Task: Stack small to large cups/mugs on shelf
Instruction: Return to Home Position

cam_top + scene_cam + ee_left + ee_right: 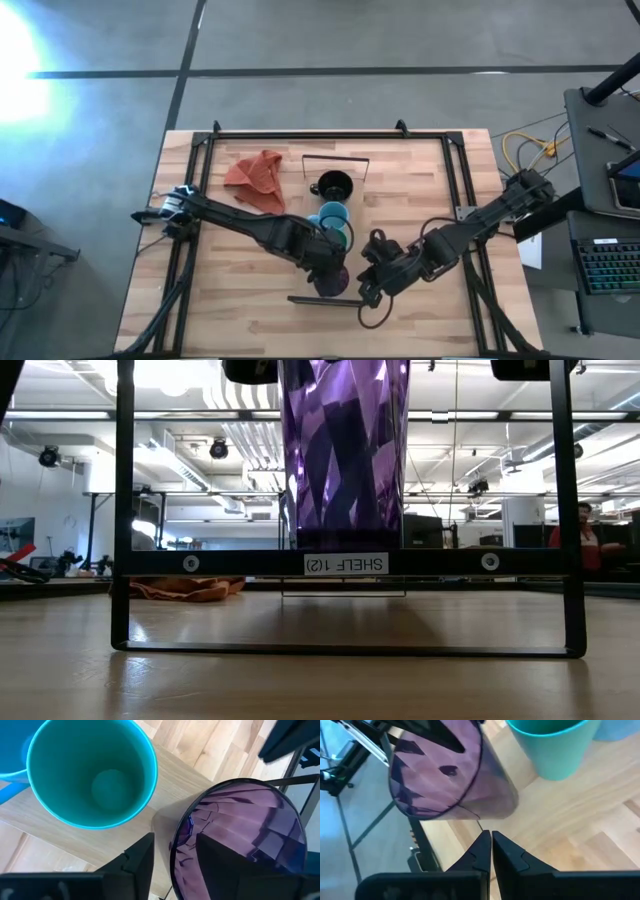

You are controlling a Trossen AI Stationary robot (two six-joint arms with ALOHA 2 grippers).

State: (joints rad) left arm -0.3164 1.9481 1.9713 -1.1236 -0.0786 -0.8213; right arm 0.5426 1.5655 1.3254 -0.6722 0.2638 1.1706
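Observation:
Four cups stand in a row along the light wood shelf: black farthest, then light blue, green, and purple at the near end. In the low view the purple cup stands upright by its base on the shelf's labelled end. My left gripper is open above the purple cup, one finger inside it and one outside. My right gripper is shut and empty, just right of the purple cup. My left gripper comes down from above astride the purple cup's rim. A gap shows between the outer finger and the wall. Whether the inner finger touches the wall I cannot tell. The cup stands upright on the shelf.
An orange cloth lies on the table left of the shelf's far end. The green cup stands close beside the purple one. Dark rails frame the table's left, right and far edges. A person shows far off in the room.

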